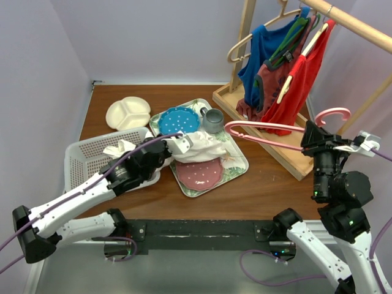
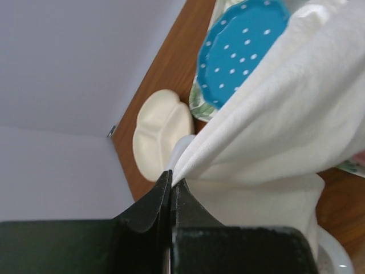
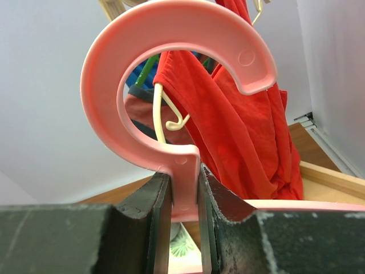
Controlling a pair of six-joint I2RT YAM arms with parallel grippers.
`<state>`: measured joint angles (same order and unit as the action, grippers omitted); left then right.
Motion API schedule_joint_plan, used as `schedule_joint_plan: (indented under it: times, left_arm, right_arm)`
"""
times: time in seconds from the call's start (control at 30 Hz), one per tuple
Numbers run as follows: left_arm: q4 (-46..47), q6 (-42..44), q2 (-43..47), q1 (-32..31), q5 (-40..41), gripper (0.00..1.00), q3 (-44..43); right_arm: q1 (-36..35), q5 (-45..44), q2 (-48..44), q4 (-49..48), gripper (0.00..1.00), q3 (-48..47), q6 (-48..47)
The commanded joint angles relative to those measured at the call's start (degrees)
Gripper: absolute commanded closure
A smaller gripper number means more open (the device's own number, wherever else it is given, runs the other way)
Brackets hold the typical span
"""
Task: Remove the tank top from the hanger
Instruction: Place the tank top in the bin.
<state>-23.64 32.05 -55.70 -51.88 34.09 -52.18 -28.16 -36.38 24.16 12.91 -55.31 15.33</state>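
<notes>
The white tank top (image 1: 205, 147) lies bunched over the tray at table centre. My left gripper (image 1: 174, 144) is shut on its edge; in the left wrist view the jaws (image 2: 171, 178) pinch a fold of the white cloth (image 2: 285, 114). My right gripper (image 1: 311, 138) is shut on the neck of the pink hanger (image 1: 263, 130), just below the hook (image 3: 171, 23), and holds it level above the table. The hanger's left end is clear of the tank top.
A wooden rack (image 1: 288, 150) at the right holds a red top (image 1: 300, 86), a blue top (image 1: 257, 55) and others. The patterned tray (image 1: 236, 165) carries a blue dotted plate (image 1: 179, 119), a grey cup (image 1: 213, 119) and a pink plate (image 1: 199, 173). A white basket (image 1: 86, 159) and a cream plate (image 1: 127, 112) stand left.
</notes>
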Motion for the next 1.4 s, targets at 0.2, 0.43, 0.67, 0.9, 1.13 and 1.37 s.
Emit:
schedule_joint_plan:
  times: [0.2, 0.43, 0.67, 0.9, 1.13, 1.37]
  left_arm:
    - [9.3, 2.9, 12.0, 17.6, 15.2, 1.00, 0.1]
    - [11.0, 7.1, 14.0, 24.7, 20.3, 1.00, 0.3]
    - [13.9, 7.8, 13.4, 28.6, 22.5, 1.00, 0.8]
    - [21.3, -2.0, 12.8, 34.8, 22.9, 1.00, 11.2]
    - [19.4, -24.6, 12.6, 37.2, 21.2, 1.00, 18.2]
    - [15.6, -37.7, 9.5, 42.6, 12.8, 1.00, 20.5]
  right_arm:
    - [0.0, 1.2, 1.3, -2.0, 1.00, -0.8, 1.5]
    - [0.1, 1.4, 1.2, -1.1, 1.00, -1.5, 1.6]
    - [0.0, 1.8, 0.6, 0.0, 1.00, -1.8, 1.9]
    - [0.0, 3.2, 1.2, 0.0, 1.00, -1.5, 2.7]
    - [0.1, 2.1, 0.3, 0.1, 1.00, -0.6, 1.2]
    - [0.0, 1.5, 0.0, -1.0, 1.00, 0.6, 0.4]
